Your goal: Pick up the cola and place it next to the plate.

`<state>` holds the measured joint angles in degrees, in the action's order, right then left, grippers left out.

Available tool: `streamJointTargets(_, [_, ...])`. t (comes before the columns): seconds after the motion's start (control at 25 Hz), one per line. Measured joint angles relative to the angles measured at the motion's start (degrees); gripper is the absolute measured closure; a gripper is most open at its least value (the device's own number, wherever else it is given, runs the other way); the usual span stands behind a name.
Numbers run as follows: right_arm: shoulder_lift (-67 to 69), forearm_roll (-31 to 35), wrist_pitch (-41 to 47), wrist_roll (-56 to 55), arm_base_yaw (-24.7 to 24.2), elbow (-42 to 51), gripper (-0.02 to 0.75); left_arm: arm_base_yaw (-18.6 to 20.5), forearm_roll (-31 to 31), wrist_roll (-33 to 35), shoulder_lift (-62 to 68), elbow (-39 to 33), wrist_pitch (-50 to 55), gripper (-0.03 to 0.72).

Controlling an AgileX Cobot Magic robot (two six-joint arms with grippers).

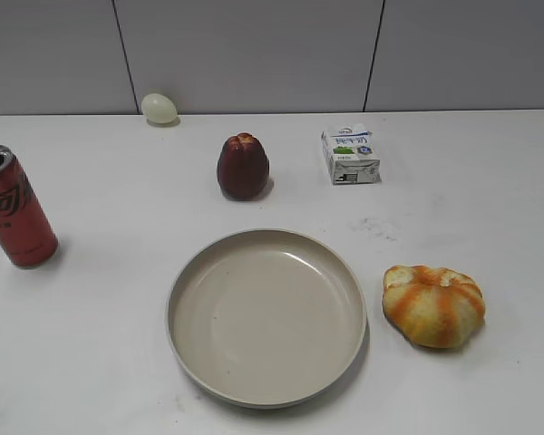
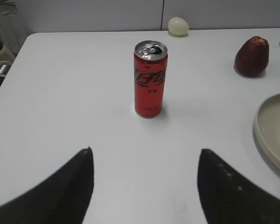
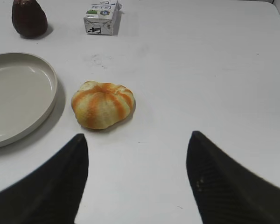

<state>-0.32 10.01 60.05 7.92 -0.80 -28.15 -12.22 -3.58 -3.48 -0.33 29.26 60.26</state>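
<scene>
The cola (image 1: 14, 217) is a tall red can with black script and a silver top, standing upright on the table's left side. It also shows in the left wrist view (image 2: 150, 79), straight ahead of my left gripper (image 2: 144, 151), which is open, empty and well short of it. The plate (image 1: 267, 314), round and beige, lies empty at the front middle; its rim shows in the left wrist view (image 2: 270, 135) and the right wrist view (image 3: 18, 98). My right gripper (image 3: 137, 137) is open and empty. Neither gripper shows in the exterior view.
A dark red fruit (image 1: 243, 167) and a white-and-blue carton (image 1: 351, 154) stand behind the plate. A pale egg-shaped thing (image 1: 159, 108) sits by the back wall. An orange-striped bun (image 1: 433, 304) lies right of the plate. The table's left edge (image 2: 11, 60) is well away from the cola.
</scene>
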Motion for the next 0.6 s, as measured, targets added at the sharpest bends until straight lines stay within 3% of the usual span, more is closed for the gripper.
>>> streamJointTargets(0.24, [0.00, 0.00, 0.00, 0.00, 0.00, 0.00, 0.206, 0.00, -0.07, 0.00, 7.89, 0.34, -0.90, 0.163])
streamJointTargets(0.6, [0.00, 0.00, 0.00, 0.00, 0.00, 0.00, 0.206, 0.00, -0.44, 0.40, 36.07, 7.75, -13.10, 0.132])
